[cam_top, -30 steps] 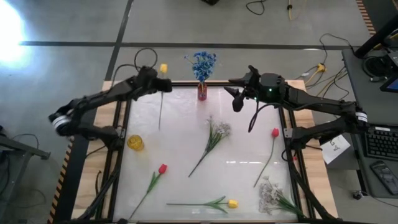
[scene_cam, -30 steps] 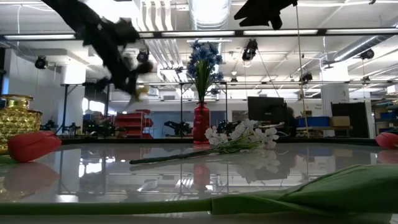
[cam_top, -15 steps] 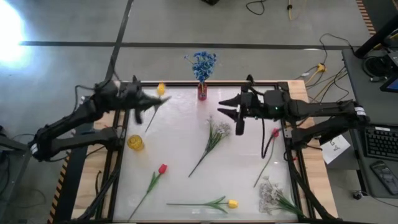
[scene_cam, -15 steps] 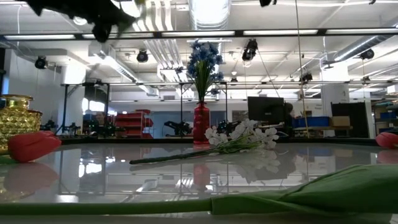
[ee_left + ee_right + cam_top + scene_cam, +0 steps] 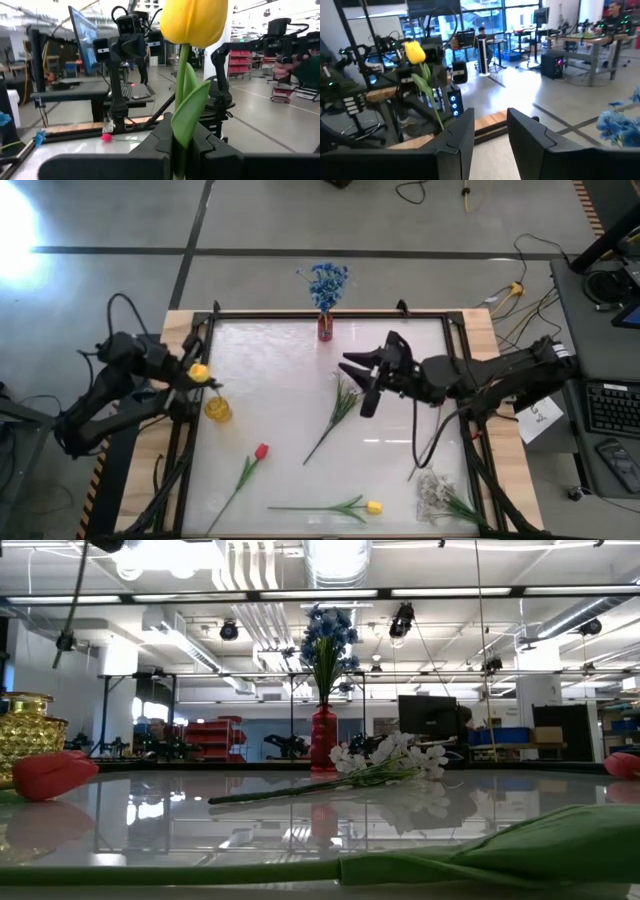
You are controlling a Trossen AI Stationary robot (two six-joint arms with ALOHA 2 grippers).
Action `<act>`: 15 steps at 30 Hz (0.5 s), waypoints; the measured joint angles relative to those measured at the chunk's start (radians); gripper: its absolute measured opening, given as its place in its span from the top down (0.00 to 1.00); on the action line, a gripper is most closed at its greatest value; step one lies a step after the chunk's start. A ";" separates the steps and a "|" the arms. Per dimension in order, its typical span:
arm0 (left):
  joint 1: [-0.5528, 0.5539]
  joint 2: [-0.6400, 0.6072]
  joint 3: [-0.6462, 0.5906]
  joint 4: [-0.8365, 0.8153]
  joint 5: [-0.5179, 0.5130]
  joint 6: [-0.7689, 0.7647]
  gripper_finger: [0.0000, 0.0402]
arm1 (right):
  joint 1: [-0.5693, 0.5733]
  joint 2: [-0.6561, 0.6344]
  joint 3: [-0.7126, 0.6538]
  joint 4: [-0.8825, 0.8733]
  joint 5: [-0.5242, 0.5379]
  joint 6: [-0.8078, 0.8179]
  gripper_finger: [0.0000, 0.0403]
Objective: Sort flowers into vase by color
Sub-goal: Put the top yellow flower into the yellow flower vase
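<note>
At the table's far edge, blue flowers (image 5: 326,281) fill the red vase (image 5: 325,328); left hand (image 5: 192,374) clamps a yellow tulip (image 5: 200,372).

white spray (image 5: 348,394) mid-table, open glass around

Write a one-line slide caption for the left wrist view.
Left gripper shut on a yellow tulip, stem upright between its fingers, lab room beyond.

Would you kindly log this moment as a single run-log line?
left gripper: shut on yellow tulip, above gold vase | right gripper: empty, over white spray | blue flowers: in red vase
</note>
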 joint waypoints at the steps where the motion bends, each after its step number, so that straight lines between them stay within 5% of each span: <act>1: 0.000 -0.023 -0.003 -0.023 -0.020 0.004 1.00 | 0.009 0.019 0.021 0.000 0.018 -0.006 0.73; 15: 0.001 -0.232 0.022 -0.236 -0.195 -0.021 1.00 | 0.017 0.192 0.214 -0.009 0.046 -0.113 0.71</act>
